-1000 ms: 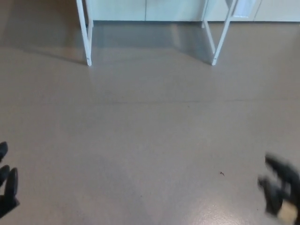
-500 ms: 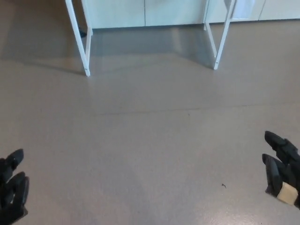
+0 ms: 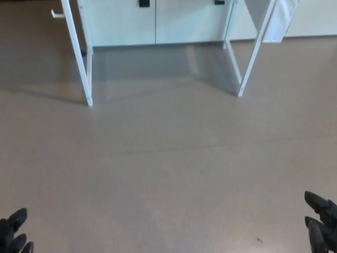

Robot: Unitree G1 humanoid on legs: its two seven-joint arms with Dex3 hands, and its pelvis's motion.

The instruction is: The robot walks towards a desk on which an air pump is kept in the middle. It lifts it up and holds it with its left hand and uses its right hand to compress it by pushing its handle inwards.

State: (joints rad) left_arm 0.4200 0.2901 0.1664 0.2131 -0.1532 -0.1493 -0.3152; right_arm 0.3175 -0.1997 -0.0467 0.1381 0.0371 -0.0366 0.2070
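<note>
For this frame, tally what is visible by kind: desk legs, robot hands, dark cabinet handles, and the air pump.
White desk legs: 2, left one and right one
Black robot hands: 2, left hand and right hand, both cut off by the frame edge
Dark cabinet handles: 2
Air pump: 0, not in view
Total: 6

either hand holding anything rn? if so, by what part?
Nothing held. Left hand and right hand show only at the bottom corners, fingers apart over bare floor. No pump in view.
</note>
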